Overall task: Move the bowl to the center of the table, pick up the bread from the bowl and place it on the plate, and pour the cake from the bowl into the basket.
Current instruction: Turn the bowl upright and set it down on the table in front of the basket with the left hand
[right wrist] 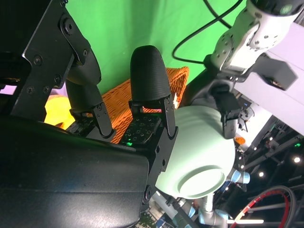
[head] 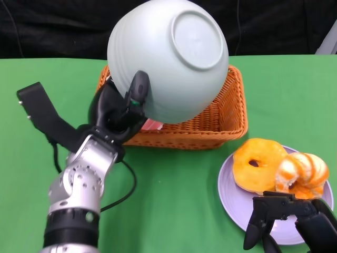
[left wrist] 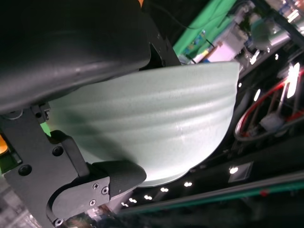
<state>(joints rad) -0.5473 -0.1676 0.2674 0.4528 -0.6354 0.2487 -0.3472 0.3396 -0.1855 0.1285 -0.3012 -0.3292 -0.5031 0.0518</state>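
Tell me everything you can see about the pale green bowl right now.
The pale green bowl looks like glazed ceramic, with faint horizontal ridges around its outside and a round foot ring underneath. It is tipped over, base facing the head camera, mouth turned down toward the orange wicker basket beneath it. The left hand grips its rim. Its inside is hidden.

I work in a robotics lab: a green-cloth-covered desk [head: 174,200] against a black backdrop curtain [head: 52,26], ceiling lights [left wrist: 290,78], and another grey jointed robot arm [right wrist: 216,216] behind.
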